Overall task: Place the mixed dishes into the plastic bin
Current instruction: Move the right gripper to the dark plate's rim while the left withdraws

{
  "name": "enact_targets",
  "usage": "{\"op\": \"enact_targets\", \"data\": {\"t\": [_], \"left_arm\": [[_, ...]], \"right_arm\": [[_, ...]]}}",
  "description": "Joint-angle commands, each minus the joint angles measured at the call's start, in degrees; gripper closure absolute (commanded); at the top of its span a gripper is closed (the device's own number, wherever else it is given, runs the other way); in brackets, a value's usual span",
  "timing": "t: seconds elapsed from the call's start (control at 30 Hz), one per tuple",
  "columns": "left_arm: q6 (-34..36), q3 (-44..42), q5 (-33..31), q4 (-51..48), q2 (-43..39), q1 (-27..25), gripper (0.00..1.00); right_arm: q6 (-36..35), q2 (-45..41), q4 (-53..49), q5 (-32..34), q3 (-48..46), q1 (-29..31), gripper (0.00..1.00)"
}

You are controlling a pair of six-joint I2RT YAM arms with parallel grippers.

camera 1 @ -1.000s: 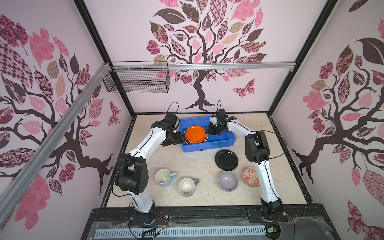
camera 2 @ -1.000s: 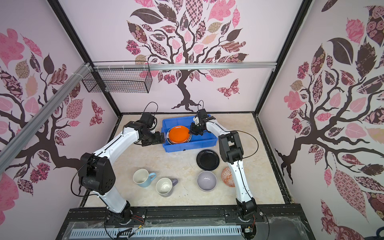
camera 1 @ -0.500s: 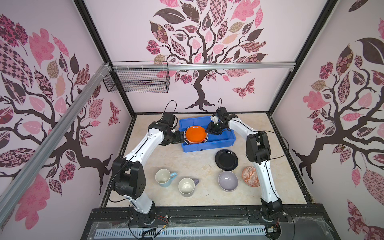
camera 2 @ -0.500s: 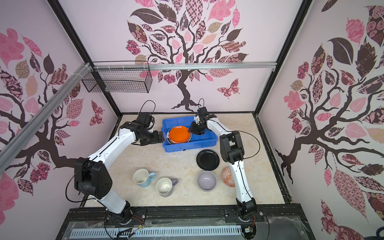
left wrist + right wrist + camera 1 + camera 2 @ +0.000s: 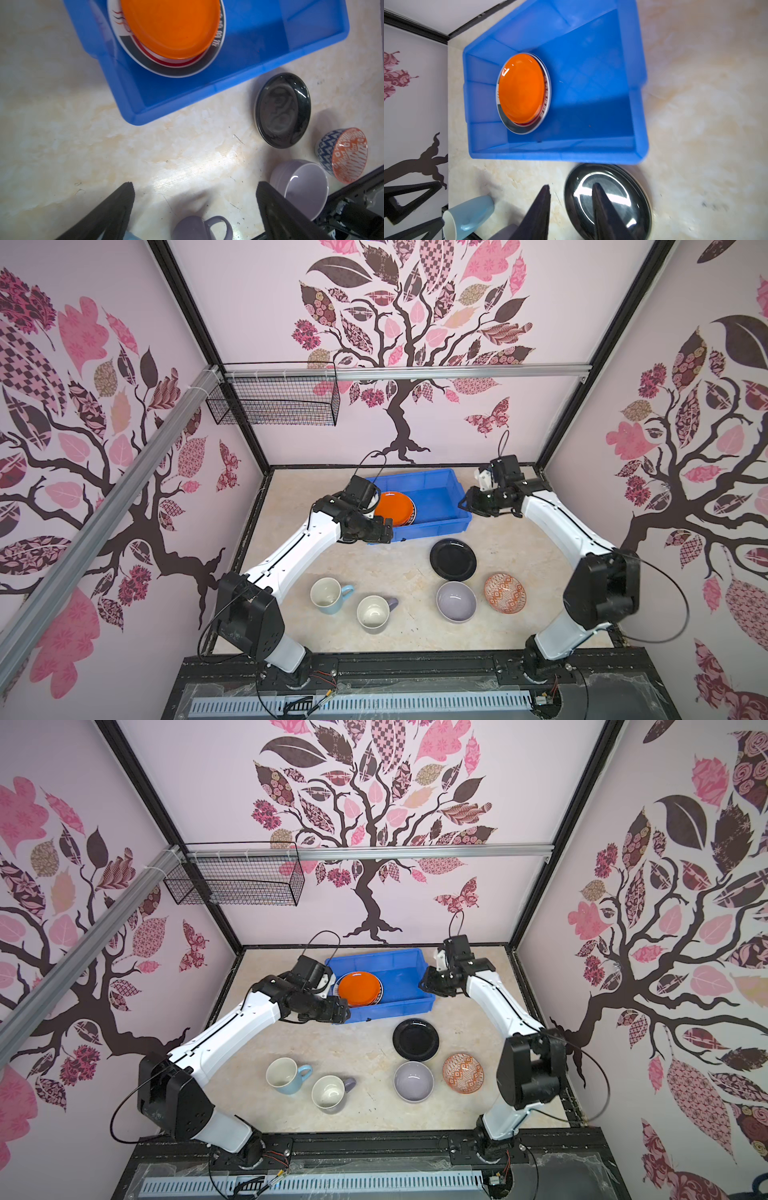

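This is a robotics lab cell dressed up to look homely. A black frame post (image 5: 211,360) and its fellows box in a small marble-look bench (image 5: 407,639), and the walls are flat panels printed with a tree decal (image 5: 401,423). An aluminium rail (image 5: 457,371) crosses the back panel, with a wire basket (image 5: 274,402) hanging from it. A left arm (image 5: 299,547) and a right arm (image 5: 561,526), white with black joints, stand on a black track (image 5: 415,668) along the bench's near edge, next to a slotted cable duct (image 5: 374,703) and loose wiring. Crockery such as a light-blue mug (image 5: 328,595) adds the domestic touch.
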Motion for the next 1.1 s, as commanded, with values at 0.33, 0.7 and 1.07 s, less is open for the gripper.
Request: {"op": "enact_targets", "data": {"t": [0.33, 0.7, 1.07], "left_arm": [[1.1, 4.9, 2.0, -0.6, 4.6, -13.9, 0.08], [-0.2, 2.3, 3.0, 0.1, 1.2, -14.4, 0.02], [0.6, 1.4, 6.7, 1.1, -0.4, -14.9, 0.02]], "right_arm": [[2.1, -4.1, 3.7, 5.2, -19.6, -1.9, 0.65], [2.6, 1.2, 6.6, 5.8, -22.2, -1.9, 0.66], [2.2, 4.8, 8.2, 5.7, -22.7, -1.8, 0.71]]}}
